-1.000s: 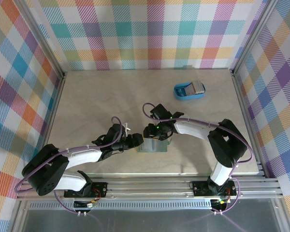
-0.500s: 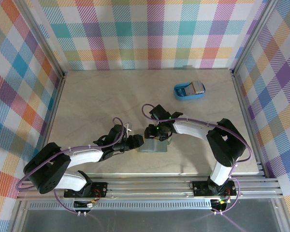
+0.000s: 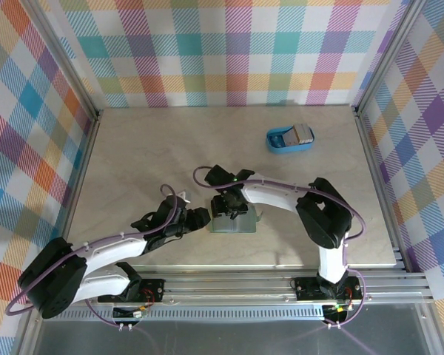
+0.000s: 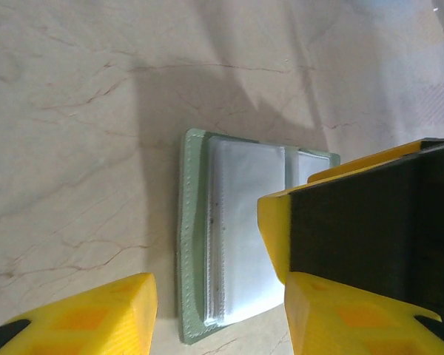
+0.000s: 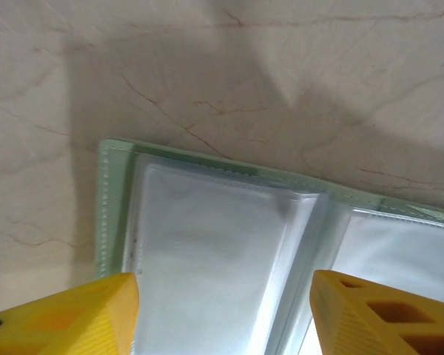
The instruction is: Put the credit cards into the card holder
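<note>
the left tool [image 3: 200,219], in the top view, sits low at the left short edge of the card holder [image 3: 235,224], its arm stretched flat from the near-left corner. the right tool [image 3: 230,211] points down onto the holder's far side, and its arm loops out from the near-right base and curls back toward the middle. the holder lies open near the front of the counter [image 3: 148,148], long axis running left to right. the credit cards [image 3: 303,133] rest in a blue tray [image 3: 279,140] well apart, toward the far right. by my reading the right arm is the nearer one for fetching them, though it must uncurl first.

from the left wrist, the left tool [image 4: 217,297] has its jaws apart. they straddle the near end of the card holder [image 4: 233,229], which lies flat and is not pinched. a second yellow and black block above the right-hand finger is probably the other arm's finger over the holder.

from the right wrist, the right tool [image 5: 223,299] also stands with jaws apart, clamped on nothing. the card holder [image 5: 207,237] lies directly below it, with clear pockets facing up and the fold to the right. i cannot tell whether a pocket already holds a card.
</note>
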{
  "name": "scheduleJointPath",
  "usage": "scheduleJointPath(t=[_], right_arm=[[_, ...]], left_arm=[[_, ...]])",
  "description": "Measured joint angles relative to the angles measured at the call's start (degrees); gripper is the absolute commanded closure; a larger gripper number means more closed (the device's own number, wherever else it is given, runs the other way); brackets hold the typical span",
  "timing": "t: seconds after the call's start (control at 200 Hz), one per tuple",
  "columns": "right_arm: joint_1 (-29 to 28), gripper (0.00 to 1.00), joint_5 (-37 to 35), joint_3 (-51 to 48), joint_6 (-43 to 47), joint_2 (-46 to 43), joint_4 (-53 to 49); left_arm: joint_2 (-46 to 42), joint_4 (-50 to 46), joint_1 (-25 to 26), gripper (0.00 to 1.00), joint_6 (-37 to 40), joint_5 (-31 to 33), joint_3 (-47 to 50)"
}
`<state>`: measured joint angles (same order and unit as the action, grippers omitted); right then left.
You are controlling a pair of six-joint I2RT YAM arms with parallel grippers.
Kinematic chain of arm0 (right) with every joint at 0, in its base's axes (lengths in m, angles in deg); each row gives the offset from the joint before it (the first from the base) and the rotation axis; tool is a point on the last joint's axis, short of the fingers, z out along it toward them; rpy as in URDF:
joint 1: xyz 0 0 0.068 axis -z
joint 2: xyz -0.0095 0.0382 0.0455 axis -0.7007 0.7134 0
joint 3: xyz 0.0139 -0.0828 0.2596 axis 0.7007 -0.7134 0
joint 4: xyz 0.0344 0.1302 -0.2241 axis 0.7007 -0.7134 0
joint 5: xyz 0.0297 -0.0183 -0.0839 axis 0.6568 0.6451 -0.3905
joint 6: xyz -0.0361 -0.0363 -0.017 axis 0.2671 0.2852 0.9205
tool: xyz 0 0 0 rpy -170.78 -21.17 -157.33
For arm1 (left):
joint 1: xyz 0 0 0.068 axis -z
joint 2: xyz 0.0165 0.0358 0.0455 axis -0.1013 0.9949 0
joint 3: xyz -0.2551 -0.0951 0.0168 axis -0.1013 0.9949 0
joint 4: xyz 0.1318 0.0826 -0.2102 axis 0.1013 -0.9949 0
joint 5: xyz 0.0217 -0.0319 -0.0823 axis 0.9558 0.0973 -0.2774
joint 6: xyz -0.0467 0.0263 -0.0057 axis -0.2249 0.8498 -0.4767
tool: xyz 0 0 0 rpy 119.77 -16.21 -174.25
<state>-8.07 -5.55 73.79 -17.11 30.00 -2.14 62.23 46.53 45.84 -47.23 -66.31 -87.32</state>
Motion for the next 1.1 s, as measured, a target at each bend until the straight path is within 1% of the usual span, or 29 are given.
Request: scheduleJointPath(t=[0.17, 0.36, 0.45, 0.615, 0.715, 0.95, 1.055, 1.1], right_arm=[[-0.42, 0.34, -0.39, 2.43, 0.66, 2.89, -1.88], [-0.42, 0.33, -0.35, 2.64, 0.81, 3.45, -2.38], [-0.42, 0.37, -0.35, 2.67, 0.83, 3.63, -2.38], [-0.42, 0.48, 0.07, 2.67, 0.68, 4.09, -1.99], [-0.2, 0.52, 0.7, 1.95, 0.5, 3.91, -0.76], [2.78, 0.59, 5.16, -4.59, 0.17, -0.09, 4.92], [4.48, 0.6, 8.28, -7.93, -0.07, -2.16, 8.0], [5.11, 0.58, 9.53, -9.09, -0.28, -2.89, 9.01]], left_arm=[[-1.62, -0.09, -1.2, 0.51, -0.35, 0.2, 2.03], [-1.62, 0.04, -1.73, 0.51, -1.03, 0.07, 3.34], [-1.55, 0.11, -1.73, 0.51, -1.05, -0.33, 3.41], [-0.79, 0.63, -1.84, 0.51, -1.05, -0.98, 3.41], [0.13, 1.46, -1.95, 0.51, -1.05, -1.64, 3.39], [2.99, 3.02, -1.92, 0.51, -1.03, -3.72, 2.36], [4.9, 3.61, -1.9, 0.52, -1.05, -4.7, 0.92], [5.84, 4.33, -1.75, 0.52, -1.07, -5.07, 0.15]])
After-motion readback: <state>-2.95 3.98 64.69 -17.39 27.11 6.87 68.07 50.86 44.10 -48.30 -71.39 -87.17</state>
